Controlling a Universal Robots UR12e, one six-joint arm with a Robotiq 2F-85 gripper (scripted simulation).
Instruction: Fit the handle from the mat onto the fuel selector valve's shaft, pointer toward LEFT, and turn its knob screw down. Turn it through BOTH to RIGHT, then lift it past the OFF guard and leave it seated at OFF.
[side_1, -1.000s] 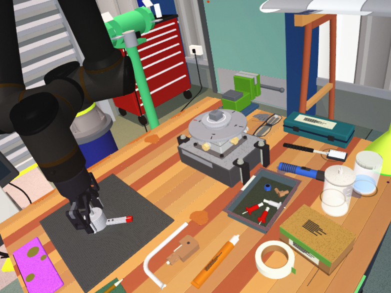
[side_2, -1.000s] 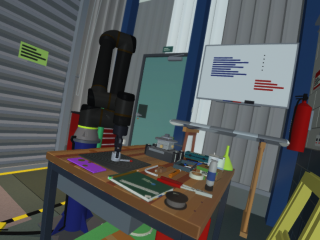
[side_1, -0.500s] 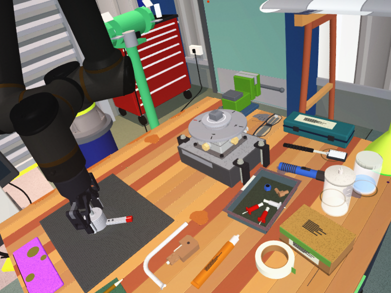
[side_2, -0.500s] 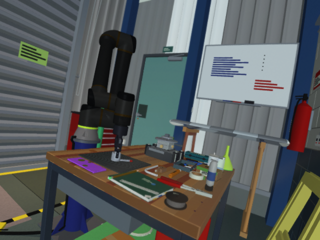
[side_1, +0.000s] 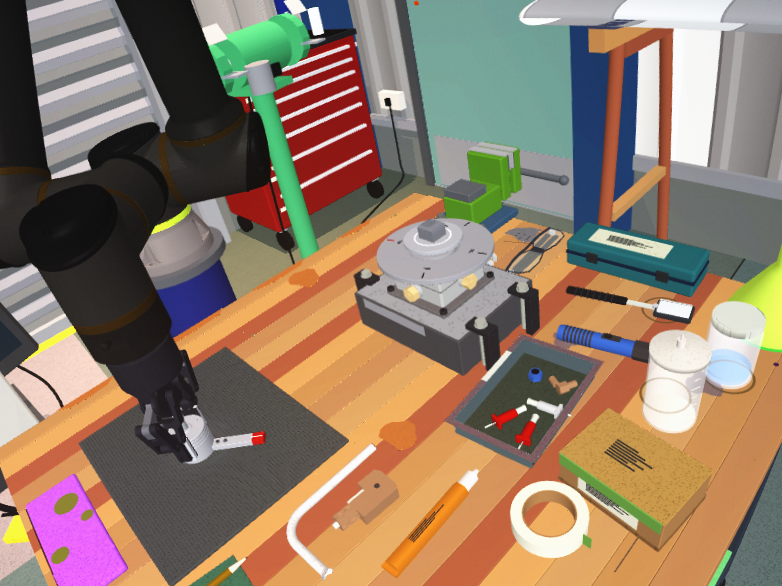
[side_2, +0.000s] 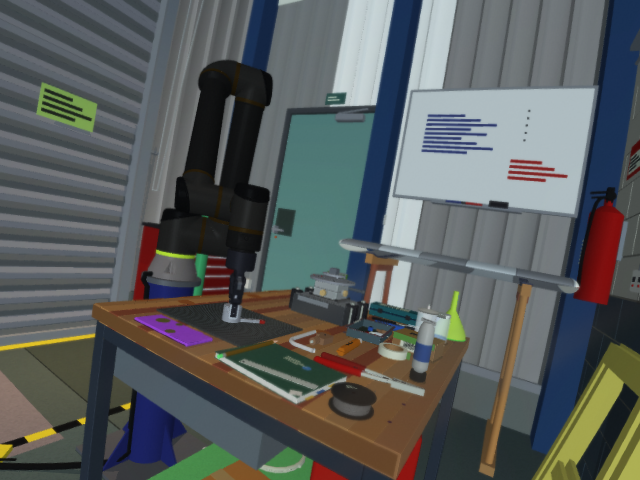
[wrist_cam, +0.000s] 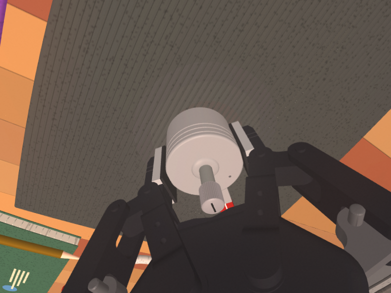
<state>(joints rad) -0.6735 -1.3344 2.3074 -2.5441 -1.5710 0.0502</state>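
Note:
The handle (side_1: 203, 442) stands on the dark mat (side_1: 208, 454) at the near left of the bench. It has a pale round hub (wrist_cam: 203, 151), a knurled knob screw (wrist_cam: 211, 197) on top and a red-tipped pointer (side_1: 243, 439) lying toward the right. My gripper (wrist_cam: 203, 158) is down over the hub, its pads against the two sides, and it grips the handle. The fuel selector valve (side_1: 438, 252) sits on its grey base in the middle of the bench. Its square shaft (side_1: 433, 230) is bare.
Behind the valve stand a green vise (side_1: 483, 183) and a red tool cabinet (side_1: 322, 120). A parts tray (side_1: 527, 398) lies right of the valve. A purple plate (side_1: 72, 537), a white tube (side_1: 328, 505) and a marker (side_1: 429, 521) lie near the mat.

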